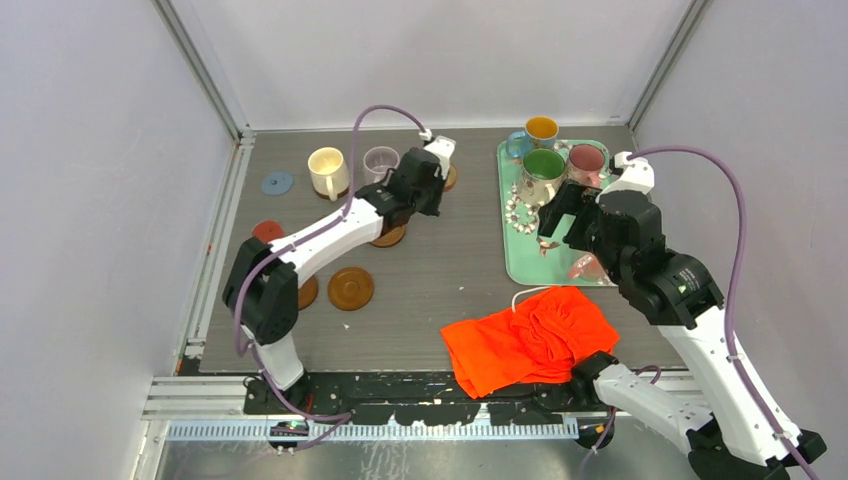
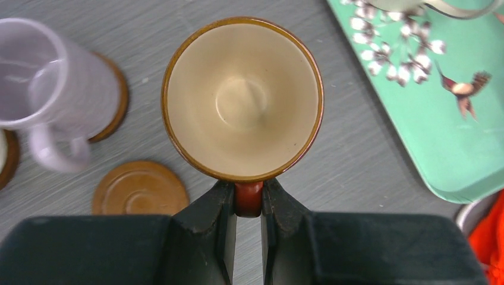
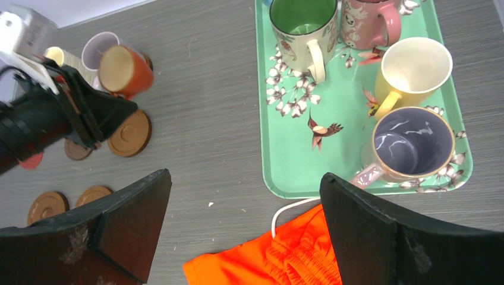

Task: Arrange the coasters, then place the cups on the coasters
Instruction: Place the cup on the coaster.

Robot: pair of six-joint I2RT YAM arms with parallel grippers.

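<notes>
My left gripper (image 2: 248, 202) is shut on the red-orange handle of a small orange-copper cup (image 2: 242, 98) with a cream inside; it holds the cup over the grey table near the back (image 1: 447, 176). A lilac cup (image 2: 41, 89) stands on a brown coaster to its left, and a cream cup (image 1: 327, 170) stands further left. A bare brown coaster (image 2: 140, 189) lies near the held cup. Another brown coaster (image 1: 350, 288), a blue one (image 1: 277, 183) and a red one (image 1: 267, 231) lie on the left. My right gripper (image 3: 243, 181) is open, holding nothing, above the tray.
A teal floral tray (image 3: 297, 172) at the right holds a green-inside cup (image 3: 303, 24), a pink cup (image 3: 365, 21), a yellow cup (image 3: 413, 68) and a marbled lilac-inside cup (image 3: 410, 145). An orange cloth (image 1: 530, 340) lies near the front. Walls enclose the table.
</notes>
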